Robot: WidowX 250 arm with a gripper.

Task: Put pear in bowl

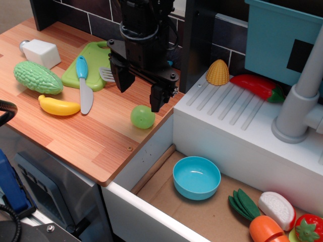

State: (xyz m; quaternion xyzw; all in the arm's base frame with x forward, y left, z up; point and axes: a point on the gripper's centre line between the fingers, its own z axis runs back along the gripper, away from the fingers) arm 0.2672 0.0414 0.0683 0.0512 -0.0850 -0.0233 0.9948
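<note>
The gripper (140, 92) is hanging open and empty, jaws spread, just above the counter (101, 136). The pear (142, 117) is sitting just below and slightly right of it, near the counter's edge, while the bowl (196, 177) is waiting down in the sink.

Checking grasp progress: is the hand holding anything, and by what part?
Nothing is held. The hand is open above the counter, and the pear sits free just beside its fingers.

Black boxy hand (139, 85), two blunt fingers (157, 96), looped cables, seemingly small screws.
</note>
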